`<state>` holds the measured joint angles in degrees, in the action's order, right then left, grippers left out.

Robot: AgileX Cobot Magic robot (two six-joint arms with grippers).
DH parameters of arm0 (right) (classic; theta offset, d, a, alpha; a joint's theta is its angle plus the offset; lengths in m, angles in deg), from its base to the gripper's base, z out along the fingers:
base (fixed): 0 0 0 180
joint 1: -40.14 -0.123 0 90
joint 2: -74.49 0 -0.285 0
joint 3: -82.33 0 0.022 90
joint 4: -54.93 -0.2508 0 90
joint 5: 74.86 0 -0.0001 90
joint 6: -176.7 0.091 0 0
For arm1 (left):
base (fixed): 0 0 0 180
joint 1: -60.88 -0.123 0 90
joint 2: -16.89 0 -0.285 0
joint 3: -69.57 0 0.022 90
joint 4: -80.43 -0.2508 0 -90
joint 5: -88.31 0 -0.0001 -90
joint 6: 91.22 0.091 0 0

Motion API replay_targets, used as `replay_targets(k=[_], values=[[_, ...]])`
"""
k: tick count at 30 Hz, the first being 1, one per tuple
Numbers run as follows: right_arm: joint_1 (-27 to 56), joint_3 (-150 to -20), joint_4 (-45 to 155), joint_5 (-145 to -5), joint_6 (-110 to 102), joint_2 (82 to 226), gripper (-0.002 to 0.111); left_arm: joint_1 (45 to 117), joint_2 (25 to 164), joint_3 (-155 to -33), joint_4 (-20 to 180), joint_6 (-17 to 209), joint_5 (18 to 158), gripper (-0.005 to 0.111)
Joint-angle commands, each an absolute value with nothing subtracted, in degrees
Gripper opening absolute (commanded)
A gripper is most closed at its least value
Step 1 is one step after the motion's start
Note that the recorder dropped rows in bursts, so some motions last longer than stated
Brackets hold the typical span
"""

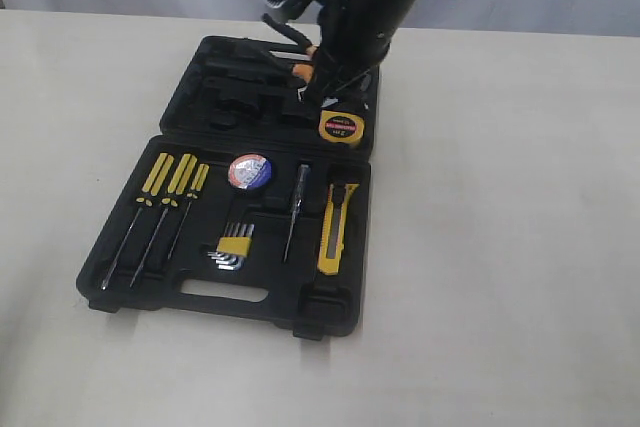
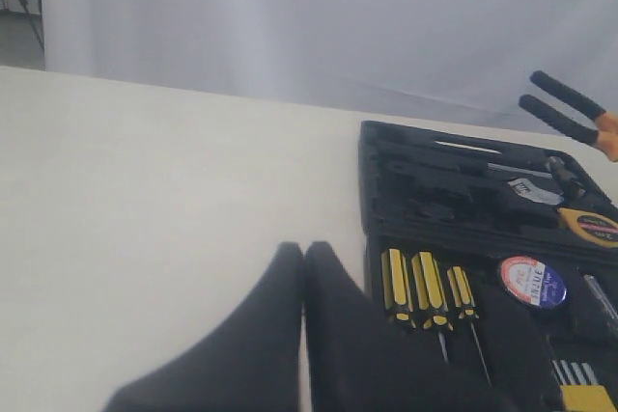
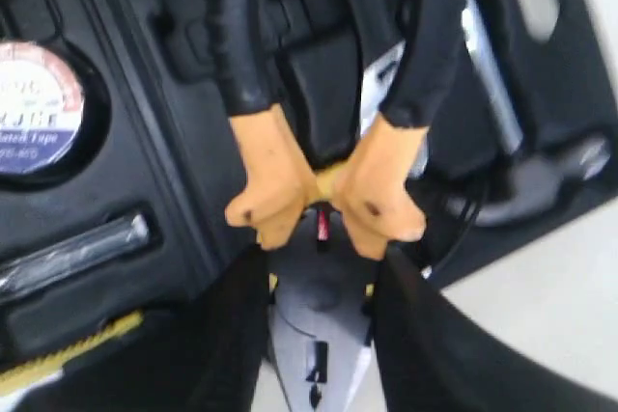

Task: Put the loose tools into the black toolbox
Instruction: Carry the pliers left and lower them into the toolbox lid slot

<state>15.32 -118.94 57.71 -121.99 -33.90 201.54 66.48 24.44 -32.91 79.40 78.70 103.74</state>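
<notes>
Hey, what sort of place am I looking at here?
Probably a robotics lab or test bench, not a working workshop: a bare pale table, a plain white curtain behind it, and one open black toolbox laid out.

Toolbox kit, colours
Toolbox (image 1: 290,297) blk; pliers (image 3: 275,190) orange w/ blk grips; tape roll (image 1: 250,170) label blue/white, red rim; tape measure (image 1: 341,128) yel/blk, red label; knife (image 1: 337,232) yel/blk; screwdrivers (image 1: 172,175) yel/blk striped; desk (image 1: 520,247) cream.

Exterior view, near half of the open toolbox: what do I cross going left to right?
three yellow-handled screwdrivers → tape roll → slim screwdriver → yellow utility knife. The hex key set sits nearer the camera and shares the tape roll's span, so it is left out of the order.
</notes>
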Motion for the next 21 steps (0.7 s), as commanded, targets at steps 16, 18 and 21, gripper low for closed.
replay_targets(k=[16, 18, 21], values=[[9.3, -132.3, 65.5, -112.4, -36.4, 213.4, -0.001, 66.8, 24.7, -33.2, 79.7, 78.7, 103.7, 0.000], [9.3, -132.3, 65.5, -112.2, -36.4, 214.5, -0.001, 66.8, 24.7, -33.2, 79.7, 78.7, 103.7, 0.000], [9.3, -132.3, 65.5, -111.3, -36.4, 216.2, -0.001, 66.8, 24.7, -33.2, 79.4, 78.7, 103.7, 0.000]])
